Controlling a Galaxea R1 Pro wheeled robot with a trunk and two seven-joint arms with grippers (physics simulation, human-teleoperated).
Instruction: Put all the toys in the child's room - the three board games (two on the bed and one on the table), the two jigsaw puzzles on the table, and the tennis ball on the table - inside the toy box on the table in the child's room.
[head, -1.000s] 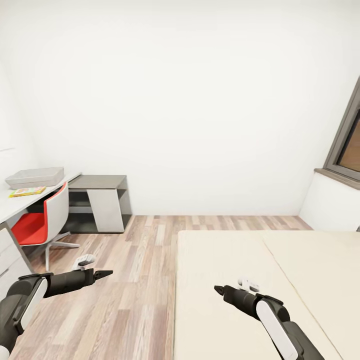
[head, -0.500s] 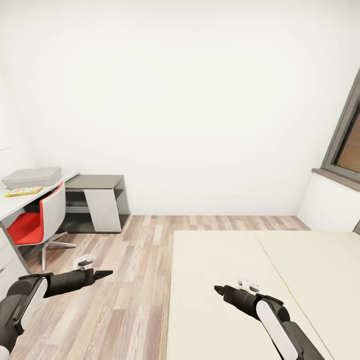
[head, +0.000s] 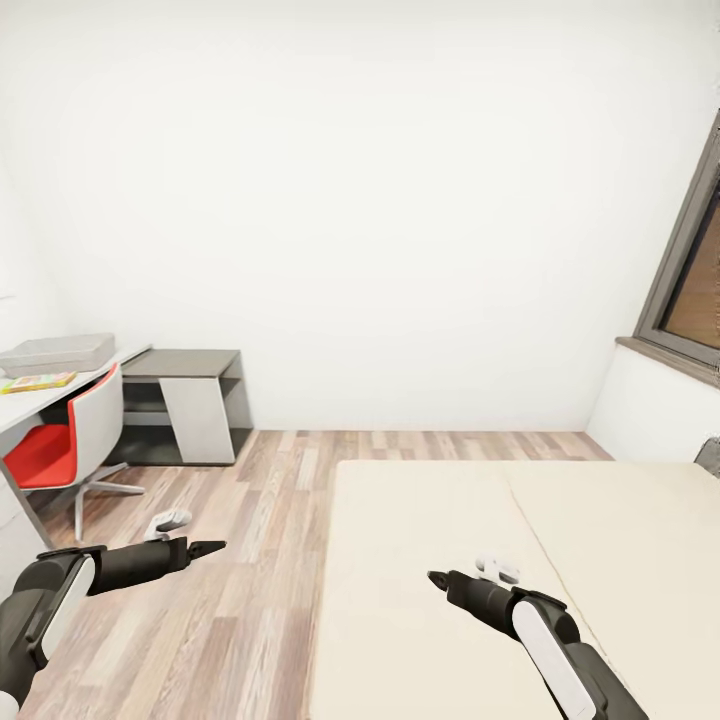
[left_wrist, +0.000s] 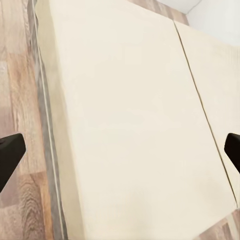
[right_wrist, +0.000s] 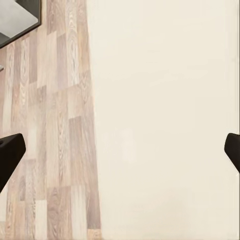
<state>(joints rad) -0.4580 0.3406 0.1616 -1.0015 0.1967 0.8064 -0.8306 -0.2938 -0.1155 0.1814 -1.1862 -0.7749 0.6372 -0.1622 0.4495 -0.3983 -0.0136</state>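
The head view is showing the child's room, with the bed (head: 450, 560) occupying the lower right of the frame and wood-plank floor (head: 250, 520) to its left. At the left edge, the table (head: 30, 405) is carrying the toy box (head: 55, 353), with a flat colourful item (head: 38, 381) lying just in front of it; which toy this is cannot be told. A red-and-white chair (head: 70, 440) is standing at the table, and a dark-framed window (head: 690, 290) is sitting at the right edge.

The left gripper (head: 205, 548) is hovering over the floor at lower left, and the right gripper (head: 437, 578) is hovering over the bed at lower centre. In both wrist views the fingertips (left_wrist: 10, 155) (right_wrist: 10, 152) are sitting at opposite frame edges, so both tools are released and are grasping nothing.
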